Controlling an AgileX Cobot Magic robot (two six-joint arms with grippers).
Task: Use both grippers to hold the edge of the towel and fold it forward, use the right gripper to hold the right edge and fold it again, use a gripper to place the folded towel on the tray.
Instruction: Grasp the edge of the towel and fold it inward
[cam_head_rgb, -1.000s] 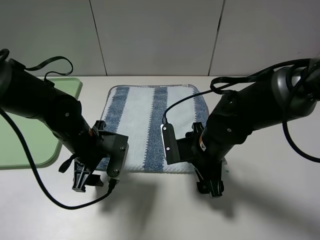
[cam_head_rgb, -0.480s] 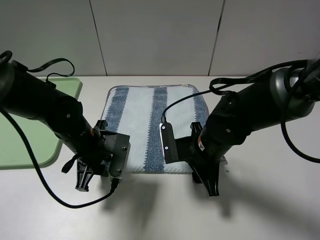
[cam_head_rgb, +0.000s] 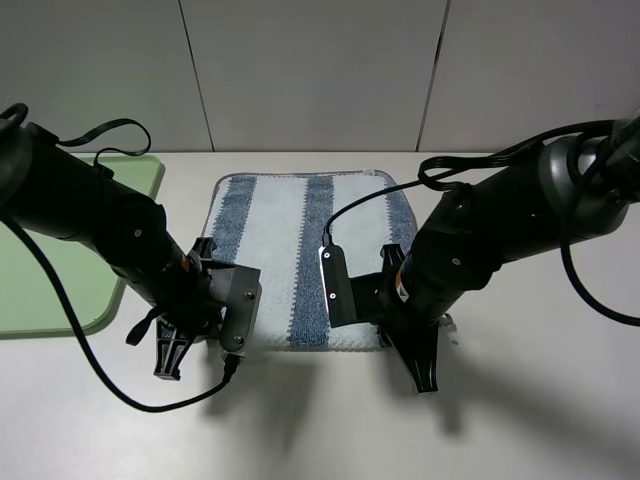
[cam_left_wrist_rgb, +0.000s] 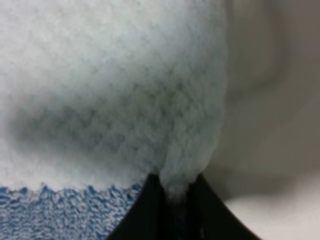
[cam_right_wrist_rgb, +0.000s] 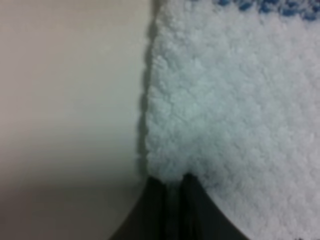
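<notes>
The towel (cam_head_rgb: 290, 240) is soft terry cloth, its pile looped, nubbly and matt. The tray (cam_head_rgb: 20, 300) looks like smooth plastic with a faint sheen. The table (cam_head_rgb: 320, 430) is smooth and matt, and the left gripper (cam_head_rgb: 165, 365) and right gripper (cam_head_rgb: 425, 380) are matt black.

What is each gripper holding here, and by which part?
The towel. The left gripper pinches its near edge at the left corner; the right gripper pinches the near edge at the right corner.
</notes>
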